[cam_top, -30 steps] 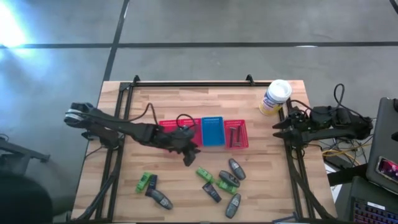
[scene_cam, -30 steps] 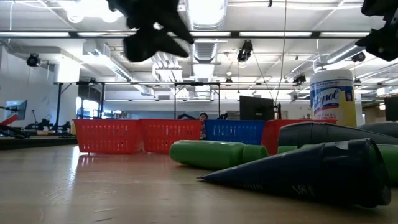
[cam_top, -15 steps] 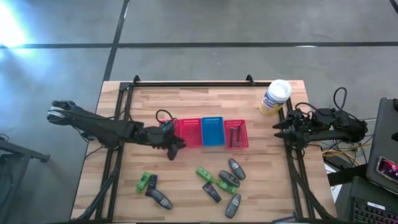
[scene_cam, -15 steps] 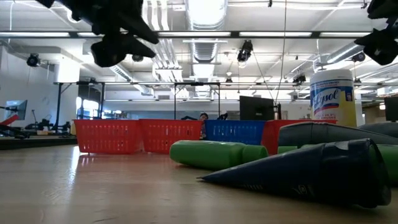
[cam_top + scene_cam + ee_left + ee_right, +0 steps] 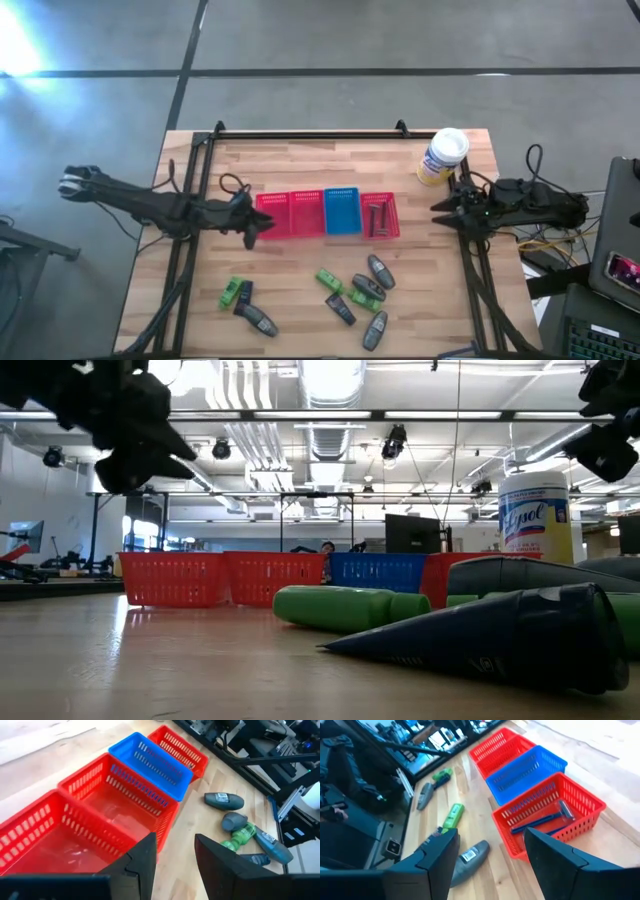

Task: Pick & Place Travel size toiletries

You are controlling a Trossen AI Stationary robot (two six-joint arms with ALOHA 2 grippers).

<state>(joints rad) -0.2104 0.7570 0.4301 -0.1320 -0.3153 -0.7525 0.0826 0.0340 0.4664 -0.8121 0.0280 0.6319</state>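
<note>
Toiletries (image 5: 352,293) lie loose; left gripper (image 5: 252,226) hovers beside baskets (image 5: 326,213).

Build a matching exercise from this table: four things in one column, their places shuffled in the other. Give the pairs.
1 blue basket
2 left tool
3 white canister
4 razors

A inside the rightmost red basket
B open, at the outer end of the leftmost red basket
C between red baskets
D at a right-hand corner of the table

Pairs: 1-C; 2-B; 3-D; 4-A

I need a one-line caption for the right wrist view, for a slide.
Open right gripper faces a basket row: razors in the near red basket, blue basket empty, toiletries loose on the table.
</note>
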